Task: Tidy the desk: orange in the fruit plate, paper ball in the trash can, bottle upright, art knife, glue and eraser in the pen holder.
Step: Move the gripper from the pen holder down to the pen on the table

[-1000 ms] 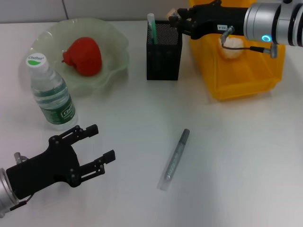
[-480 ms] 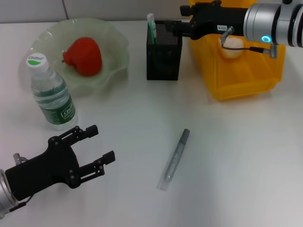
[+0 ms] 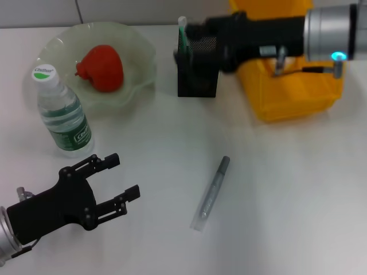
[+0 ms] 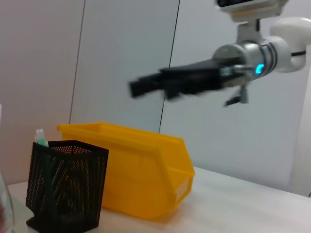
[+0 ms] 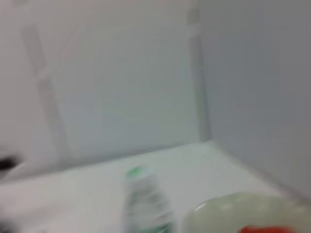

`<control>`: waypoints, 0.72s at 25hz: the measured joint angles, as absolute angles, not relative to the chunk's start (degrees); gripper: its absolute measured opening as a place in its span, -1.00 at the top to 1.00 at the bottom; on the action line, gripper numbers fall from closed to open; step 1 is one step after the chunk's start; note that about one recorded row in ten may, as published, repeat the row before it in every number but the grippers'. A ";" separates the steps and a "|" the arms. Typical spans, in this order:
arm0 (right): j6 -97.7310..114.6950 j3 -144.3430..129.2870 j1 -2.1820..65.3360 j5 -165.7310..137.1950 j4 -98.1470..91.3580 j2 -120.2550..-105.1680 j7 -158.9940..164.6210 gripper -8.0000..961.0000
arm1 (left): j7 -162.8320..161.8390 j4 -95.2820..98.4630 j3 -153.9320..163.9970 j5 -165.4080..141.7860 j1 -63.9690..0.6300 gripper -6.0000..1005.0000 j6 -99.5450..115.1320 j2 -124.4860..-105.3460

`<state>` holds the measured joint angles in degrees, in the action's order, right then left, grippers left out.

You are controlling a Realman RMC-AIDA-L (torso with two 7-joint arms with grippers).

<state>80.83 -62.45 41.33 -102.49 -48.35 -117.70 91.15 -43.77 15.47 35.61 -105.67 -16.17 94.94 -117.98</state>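
White desk [image 3: 298, 200], matte and bare between items; we note grey wall panels behind in the left wrist view.

Art knife [image 3: 211, 193]: slim grey-silver stick, lying flat mid-desk, long axis running near-to-far with a slight lean toward our right at the far end. It sits well apart from both arms. The left gripper [image 3: 117, 183] rests low at the near left, fingers spread wide, nothing between them; the knife lies to its right, roughly level with it. We judge the left arm the nearer one for this pick.

Right gripper [image 3: 189, 34]: black, stretched over the far edge, its tip above the pen holder [image 3: 198, 71]. Its fingers stand part open and carry nothing.

Pen holder: black square mesh, a green-and-white stick already upright inside. Beside it, a glossy yellow plastic trash can [image 3: 292, 94].

Fruit plate [image 3: 140, 54]: pale green, wavy rim, translucent, holding a red-orange fruit [image 3: 102, 69]. Bottle [image 3: 62, 117]: clear ribbed plastic, green label, upright just beside the plate.
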 joint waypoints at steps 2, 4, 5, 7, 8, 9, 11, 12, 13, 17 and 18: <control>83.23 -62.46 41.89 -104.53 -48.62 -117.39 91.29 -0.30 | -43.77 15.47 35.61 -105.67 -16.17 -0.56 94.94 -117.98; 87.46 -62.54 43.96 -111.49 -48.82 -116.92 91.41 -0.30 | -43.77 15.47 35.68 -105.67 -16.17 -0.56 94.95 -117.92; 88.28 -62.63 44.92 -114.02 -48.83 -116.96 91.42 -0.30 | -43.96 15.47 35.78 -105.70 -16.17 -0.56 95.17 -117.70; 88.89 -62.87 45.83 -116.74 -48.82 -117.15 91.41 -0.30 | -43.96 15.47 35.78 -105.70 -16.17 -0.56 95.17 -117.70; 89.73 -63.97 47.69 -121.67 -48.54 -117.77 91.40 -0.29 | -44.26 15.47 35.90 -105.77 -16.19 -0.56 95.49 -117.49; 89.73 -63.97 47.69 -121.67 -48.54 -117.77 91.40 -0.29 | -44.26 15.47 35.90 -105.77 -16.19 -0.56 95.49 -117.49; 89.94 -66.04 49.01 -125.27 -48.25 -118.38 91.30 -0.29 | -44.26 15.47 35.90 -105.77 -16.19 -0.56 95.49 -117.49; 89.95 -67.55 49.61 -126.78 -48.20 -118.65 91.17 -0.29 | -44.36 15.47 36.04 -105.82 -16.22 -0.55 96.31 -117.23; 89.99 -70.88 50.57 -128.71 -48.16 -118.93 91.02 -0.28 | -44.36 15.47 36.04 -105.82 -16.22 -0.55 96.31 -117.23; 89.87 -75.74 51.90 -130.22 -48.05 -118.97 90.96 -0.28 | -45.06 15.47 37.30 -105.82 -16.33 -0.55 97.28 -116.63; 89.63 -78.63 52.63 -130.70 -48.00 -118.99 90.40 -0.28 | -45.06 15.47 37.30 -105.82 -16.33 -0.55 97.28 -116.63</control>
<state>89.63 -78.63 52.63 -130.70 -48.00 -118.99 90.40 -45.06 15.47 37.30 -105.82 -16.33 97.28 -116.63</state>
